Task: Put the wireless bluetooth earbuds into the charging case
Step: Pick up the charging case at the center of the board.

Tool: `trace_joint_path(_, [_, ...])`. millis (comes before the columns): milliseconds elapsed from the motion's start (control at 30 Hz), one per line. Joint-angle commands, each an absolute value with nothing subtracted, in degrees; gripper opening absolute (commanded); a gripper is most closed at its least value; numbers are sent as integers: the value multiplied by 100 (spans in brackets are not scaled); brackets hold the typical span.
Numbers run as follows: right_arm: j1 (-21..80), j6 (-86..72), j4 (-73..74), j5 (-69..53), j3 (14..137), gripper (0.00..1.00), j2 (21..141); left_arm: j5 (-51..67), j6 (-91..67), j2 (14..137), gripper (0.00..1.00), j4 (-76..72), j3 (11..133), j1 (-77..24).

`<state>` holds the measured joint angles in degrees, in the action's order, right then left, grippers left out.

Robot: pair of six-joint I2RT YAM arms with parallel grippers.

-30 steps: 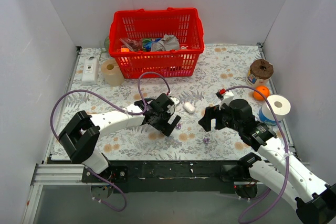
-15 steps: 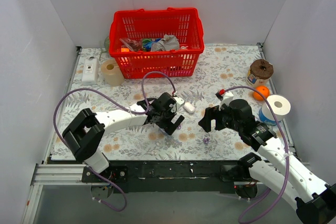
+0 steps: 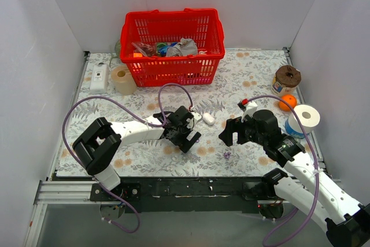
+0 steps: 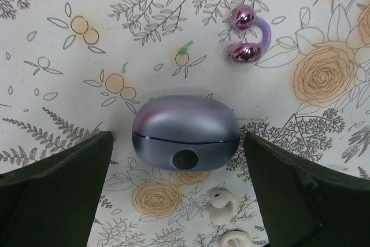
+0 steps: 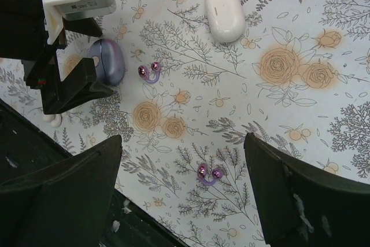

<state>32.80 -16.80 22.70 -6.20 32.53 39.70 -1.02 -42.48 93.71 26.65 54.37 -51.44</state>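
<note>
1. The charging case (image 4: 186,133) lies on the table (image 3: 243,73) in its near half, about midway between the left and right edges. Its lid is shut, with a seam round the waist and a dark round hollow facing the left wrist camera.
2. The left gripper (image 3: 185,134) is spread wide and holds nothing. One finger stands on each side of the case, and neither touches it (floral cloth shows in both gaps).
3. The right gripper (image 5: 182,183) is also spread wide and empty, hanging above the table right of the middle.
4. One earbud (image 4: 248,34) lies just beside the case, apart from it, toward the right edge. The other earbud (image 5: 208,173) lies well apart from the case, close to the near edge.
5. The case looks light, hard, glossy and rounded, so it is probably slippery. It is likely best pinched across its broad flanks below the seam, which leaves the lid free to hinge. A pinch on the curved ends may squirt it out.
6. Each bud is two shiny balls joined by a curved band (tiny next to a finger). It is probably very light and apt to flick away, so the band looks the surest hold.
7. Two white ear tips (image 4: 219,206) sit just near of the case, and a white pill-shaped capsule (image 5: 225,13) lies farther back. Neither belongs to the job.
</note>
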Motion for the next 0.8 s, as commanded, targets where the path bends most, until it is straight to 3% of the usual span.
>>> trace_joint_path(0, [3296,-1740,2241,-659,3419,93,3885,-44,-4272,9246,98,2514,5283,-5142])
trace_joint_path(367, [3296,-1767,2364,-624,3410,93,3753,-9,-4166,9387,97,2320,5221,-5142])
trace_joint_path(733, [3296,-1767,2320,-615,3401,93,3823,237,-4184,9501,75,2523,5186,-5142])
trace_joint_path(767, [3287,-1758,2320,-615,3393,93,3823,255,-4184,9492,68,2522,5177,-5142])
